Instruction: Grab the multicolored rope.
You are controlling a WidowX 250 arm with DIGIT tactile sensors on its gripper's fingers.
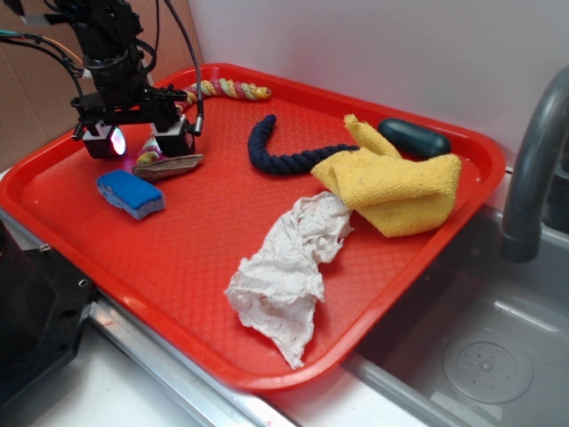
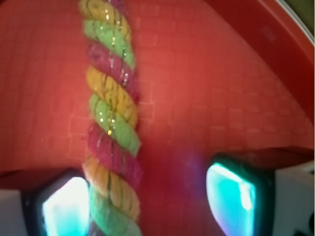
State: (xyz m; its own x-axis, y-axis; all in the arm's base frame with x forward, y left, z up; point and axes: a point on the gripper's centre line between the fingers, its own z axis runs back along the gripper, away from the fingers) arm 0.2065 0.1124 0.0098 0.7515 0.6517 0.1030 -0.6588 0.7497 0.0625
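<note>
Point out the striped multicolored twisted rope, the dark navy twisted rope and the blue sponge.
striped multicolored twisted rope [image 2: 112, 123]: wrist view, green strand mid-length.
dark navy twisted rope [image 1: 283, 160]: exterior view, bottom of its curve.
blue sponge [image 1: 130, 193]: exterior view, top face.

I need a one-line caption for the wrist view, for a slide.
Open gripper low over the red tray, the multicolored rope beside its left pad.

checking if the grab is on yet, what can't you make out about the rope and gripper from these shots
- Exterior view: the gripper covers a stretch of the multicolored rope; whether the fingers touch it is hidden.
- Wrist view: the multicolored rope is blurred and cut off by the top and bottom edges, so neither end shows.
- Wrist view: only the glowing pads show; the fingertips fall below the frame.
</note>
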